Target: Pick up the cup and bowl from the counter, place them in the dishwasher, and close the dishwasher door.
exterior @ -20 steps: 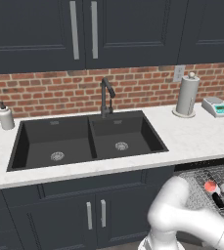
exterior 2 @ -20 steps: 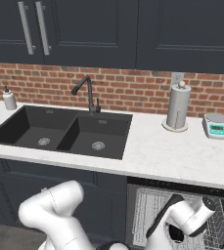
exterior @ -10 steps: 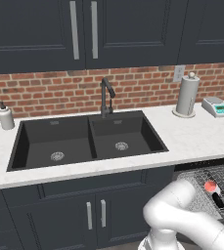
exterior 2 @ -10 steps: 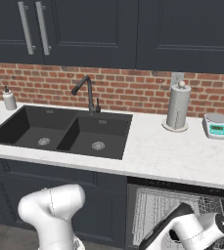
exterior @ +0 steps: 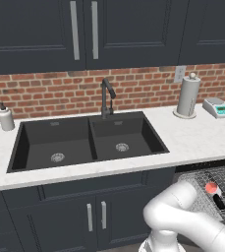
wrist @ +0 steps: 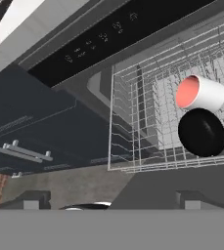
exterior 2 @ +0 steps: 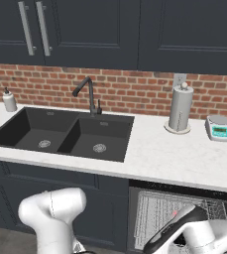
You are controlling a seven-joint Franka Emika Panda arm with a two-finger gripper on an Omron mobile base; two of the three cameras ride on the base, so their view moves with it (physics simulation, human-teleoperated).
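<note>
- Two task items sit in my dishwasher [exterior 2: 184,218] rack, both off the table [exterior: 202,140].
- Soap bottle [exterior: 6,118]: far left of the table in my left base view, against the brick wall.
- Double sink [exterior: 87,142]: black, cut into the table, faucet [exterior: 107,96] behind its middle divider.
- Paper towel roll [exterior: 188,96]: upright on the table, right of the sink.
- Kitchen scale [exterior: 217,107]: white and teal, just right of the roll.
- Wire rack [wrist: 152,112]: silver-grey, pulled out under the table edge; the dishwasher stands open.
- Cup [wrist: 200,93]: lying on its side in the rack, red inside facing my hand camera, pale outside.
- Bowl [wrist: 201,132]: black, in the rack, touching or just beside the cup on the near side.
- Tool [wrist: 111,205]: released, fingers spread wide, grasping nothing; it hangs clear of the rack with cup and bowl well apart from its tips.
</note>
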